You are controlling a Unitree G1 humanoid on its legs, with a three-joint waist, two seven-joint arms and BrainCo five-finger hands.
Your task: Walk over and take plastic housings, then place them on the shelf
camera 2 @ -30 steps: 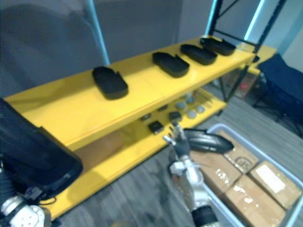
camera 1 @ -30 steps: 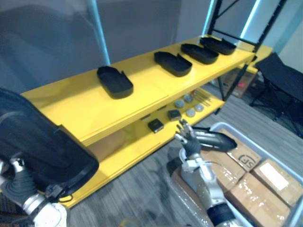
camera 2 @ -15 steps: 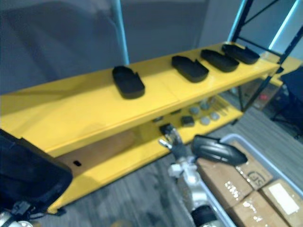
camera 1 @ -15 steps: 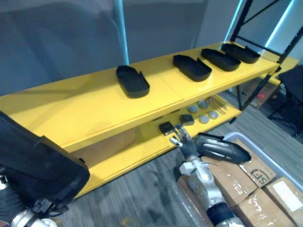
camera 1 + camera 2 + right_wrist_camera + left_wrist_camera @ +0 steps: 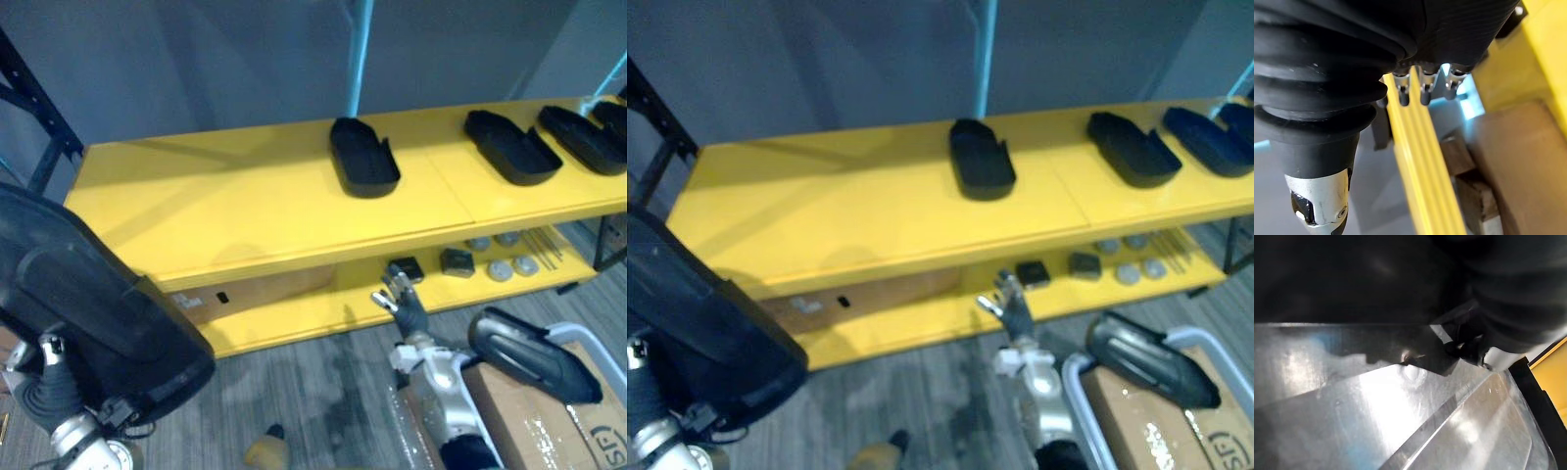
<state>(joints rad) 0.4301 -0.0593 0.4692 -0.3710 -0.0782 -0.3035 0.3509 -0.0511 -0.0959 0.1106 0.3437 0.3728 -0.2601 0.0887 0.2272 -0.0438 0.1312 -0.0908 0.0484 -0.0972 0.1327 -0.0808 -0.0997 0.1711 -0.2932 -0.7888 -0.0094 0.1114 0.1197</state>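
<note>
1. Left eye view: A large black plastic housing (image 5: pixel 93 294) rides low on the robot's left, just above the left hand (image 5: pixel 41 387); how the fingers grip it cannot be told. The yellow shelf (image 5: pixel 225 206) stands ahead. Its top deck is bare on the left side, and a row of shelved housings (image 5: pixel 364 157) runs off to the right. The bulky part could clip the deck's front edge if it is lifted too close in.

2. Right eye view: The right hand (image 5: pixel 1014 305) hangs in front of the lower deck, its fingers apart and relaxed, holding nothing. A spare housing (image 5: pixel 1151 357) lies on a cardboard carton (image 5: pixel 1136 421) to its right. Small parts (image 5: pixel 1032 273) sit on the lower deck just behind the hand, and a careless swing could scatter them.

3. Left wrist view: The carried housing's shiny surface looms close and hides most of the fingers. The hold cannot be checked, so a slip during the lift is a real risk.

4. Right wrist view: The fingers (image 5: pixel 1403 90) point straight out beside the shelf's yellow edge. With this hand free, the load rests on one arm and may tilt or slide when it is set down.
</note>
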